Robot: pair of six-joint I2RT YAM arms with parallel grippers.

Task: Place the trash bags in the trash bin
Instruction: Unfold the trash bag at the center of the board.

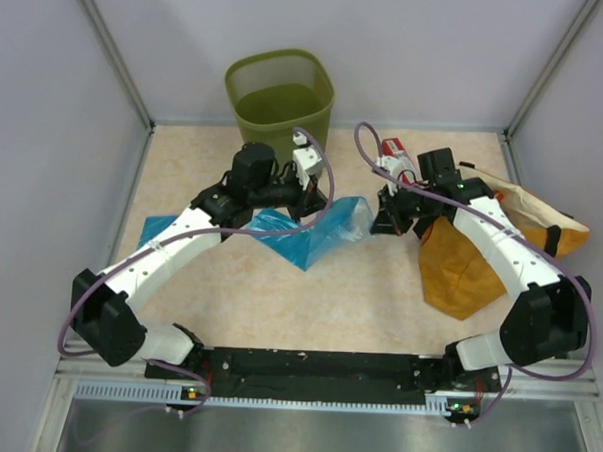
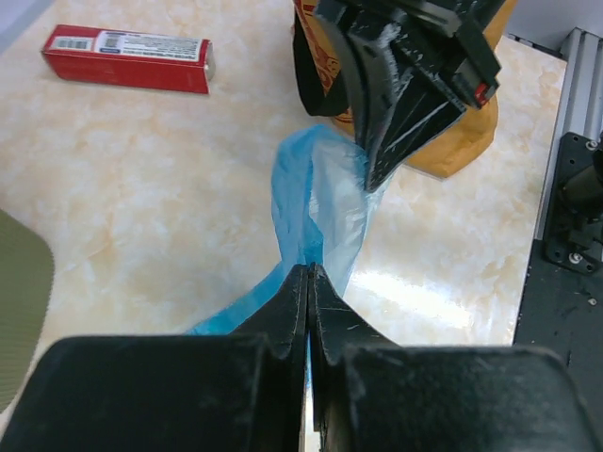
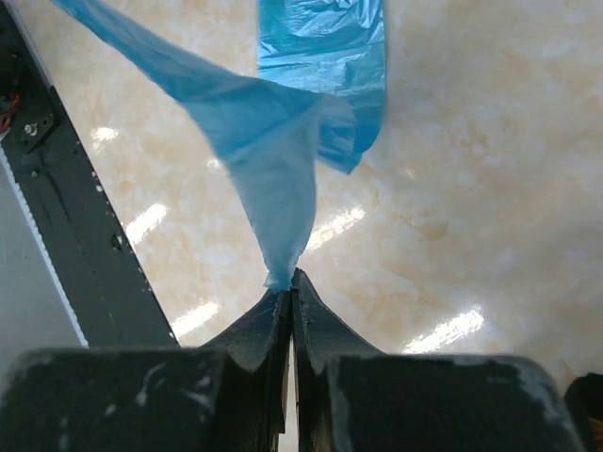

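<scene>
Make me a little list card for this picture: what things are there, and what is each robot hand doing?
left hand: shut, pinching the blue trash bag
right hand: shut, pinching another part of the same bag
blue trash bag: pulled out between both hands, not in the bin yet
trash bin: olive-green mesh, upright, behind the hands
red box: lying flat on the table
orange sack: lying on the right side, partly under the right arm

Robot test cell, probably a lab bench, plain grey wall panels (image 1: 439,52) in aluminium framing (image 1: 111,53) on three sides, beige marble-look tabletop (image 1: 308,306), left arm (image 1: 165,248) and right arm (image 1: 501,250) bolted to a black base rail (image 1: 315,365), purple cables (image 1: 358,138) looping loose.
</scene>
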